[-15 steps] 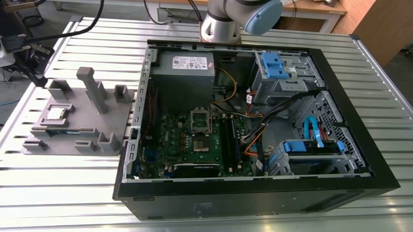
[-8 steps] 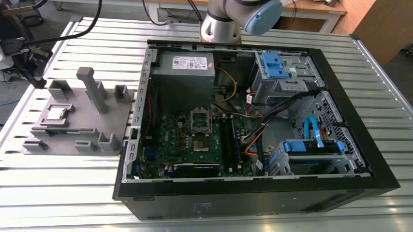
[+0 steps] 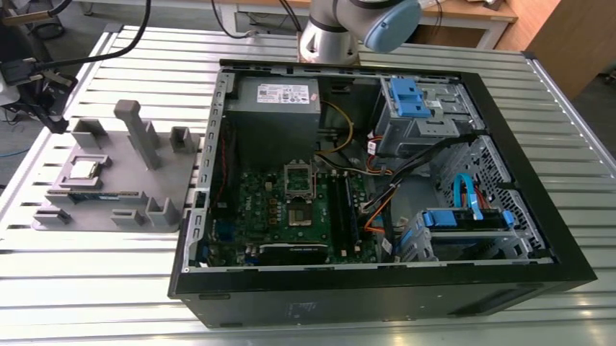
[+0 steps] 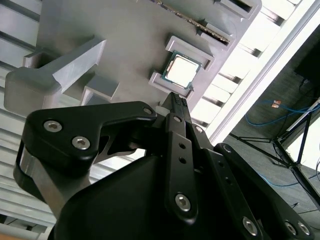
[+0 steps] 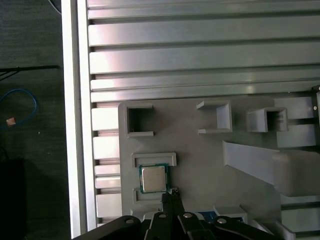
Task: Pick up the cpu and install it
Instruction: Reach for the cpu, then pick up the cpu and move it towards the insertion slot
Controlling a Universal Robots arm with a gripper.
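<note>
The arm (image 3: 351,25) holds its black pincer (image 4: 176,101) pointing downward, its slim fingertips pressed together.

Exterior view high over computer case (image 3: 385,281) and grey tray (image 3: 120,173); both wrist views close above that tray.

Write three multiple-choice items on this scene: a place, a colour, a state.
1. Where is the grey tray relative to the computer case? A at the exterior view's left of it; B inside it; C at the exterior view's right of it.
2. What colour are the drive brackets in the case? A red; B blue; C yellow.
3. How is the cpu? A held by the gripper; B seated on the motherboard; C lying flat in a tray recess.
Answers: 1 A, it stands outside the case on that side. 2 B, they show bright blue. 3 C, both wrist views show it in its recess.
</note>
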